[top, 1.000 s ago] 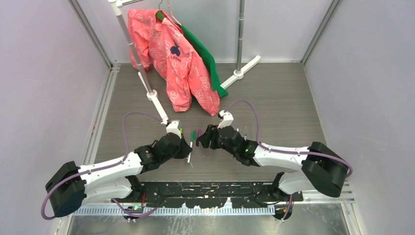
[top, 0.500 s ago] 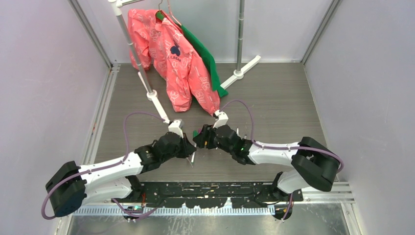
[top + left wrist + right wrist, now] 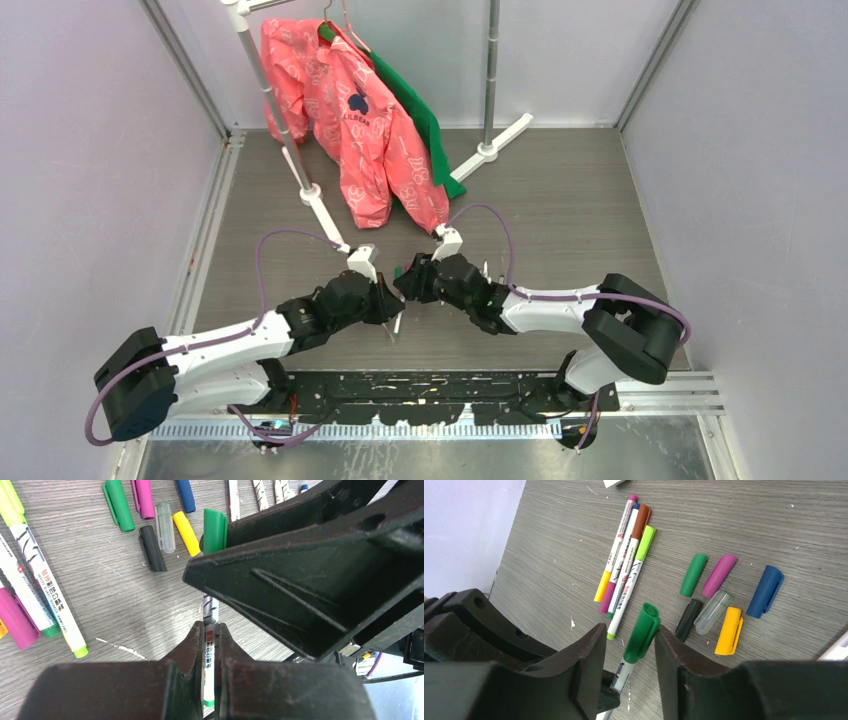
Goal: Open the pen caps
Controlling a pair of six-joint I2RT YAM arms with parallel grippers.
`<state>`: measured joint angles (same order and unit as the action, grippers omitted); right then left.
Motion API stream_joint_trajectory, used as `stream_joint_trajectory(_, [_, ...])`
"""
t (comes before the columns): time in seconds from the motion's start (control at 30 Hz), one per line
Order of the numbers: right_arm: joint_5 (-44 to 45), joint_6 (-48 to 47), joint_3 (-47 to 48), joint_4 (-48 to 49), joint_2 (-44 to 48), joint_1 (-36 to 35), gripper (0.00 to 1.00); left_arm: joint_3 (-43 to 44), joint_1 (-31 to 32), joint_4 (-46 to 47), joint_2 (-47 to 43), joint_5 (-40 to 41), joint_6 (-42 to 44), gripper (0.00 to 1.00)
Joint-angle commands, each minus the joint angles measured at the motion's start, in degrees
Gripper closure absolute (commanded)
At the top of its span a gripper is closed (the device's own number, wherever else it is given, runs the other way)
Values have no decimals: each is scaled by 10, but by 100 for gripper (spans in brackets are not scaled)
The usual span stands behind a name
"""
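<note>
My left gripper (image 3: 210,630) is shut on the white barrel of a marker pen (image 3: 210,647) and holds it off the table. That pen's green cap (image 3: 642,632) is still on it and sits between the fingers of my open right gripper (image 3: 630,629). The right finger touches the cap, and a gap shows on the left side. Both grippers meet at the table's middle (image 3: 400,293). Loose pen caps lie on the table: green (image 3: 694,574), purple (image 3: 719,575), blue (image 3: 765,591), yellow (image 3: 729,630), black (image 3: 687,619) and clear (image 3: 713,611).
Four capped pens (image 3: 626,565) lie side by side left of the loose caps. More pens lie at the right (image 3: 42,587). A clothes rack with a pink jacket (image 3: 370,130) stands behind, its white foot (image 3: 322,212) reaching toward my left gripper.
My right gripper has slid left up to the left gripper and now straddles the green cap. The left gripper has crept slightly right with the pen.
</note>
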<state>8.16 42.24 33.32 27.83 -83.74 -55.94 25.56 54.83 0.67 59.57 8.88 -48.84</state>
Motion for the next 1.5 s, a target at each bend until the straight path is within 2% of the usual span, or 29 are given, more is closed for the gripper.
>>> stream_joint_trajectory(0.0, [-4, 8, 12, 59, -4, 8, 59, -2, 5, 37, 4, -4, 3, 100])
stream_joint_trajectory(0.1, [-9, 14, 6, 72, -8, 16, 68, -2, 7, 40, 6, -5, 2, 100])
stream_joint_trajectory(0.2, [-17, 21, 0, 83, -10, 23, 89, -4, 8, 48, 12, -8, 2, 100])
stream_joint_trajectory(0.27, [-21, 25, -1, 86, -13, 24, 98, -4, 8, 51, 17, -9, 1, 100])
stream_joint_trajectory(0.33, [-22, 27, -4, 90, -15, 25, 99, -4, 8, 52, 21, -7, -1, 97])
stream_joint_trajectory(0.43, [-26, 31, -9, 96, -14, 26, 99, -4, 8, 54, 24, -4, -4, 84])
stream_joint_trajectory(0.57, [-27, 34, -15, 102, -12, 26, 99, -5, 8, 56, 30, -1, -8, 71])
stream_joint_trajectory(0.73, [-28, 38, -22, 109, -6, 27, 99, -6, 7, 70, 44, -8, -13, 69])
stream_joint_trajectory(1.1, [-38, 54, -30, 132, -14, 27, 99, -13, 8, 122, 79, -34, -27, 70])
stream_joint_trajectory(1.13, [-40, 55, -30, 134, -15, 27, 99, -14, 8, 127, 81, -37, -29, 73])
stream_joint_trajectory(1.23, [-40, 58, -33, 141, -19, 27, 99, -20, 8, 141, 82, -41, -32, 99])
stream_joint_trajectory(1.47, [-16, 51, -50, 152, -6, 32, 99, -46, 8, 144, 49, -31, -36, 100])
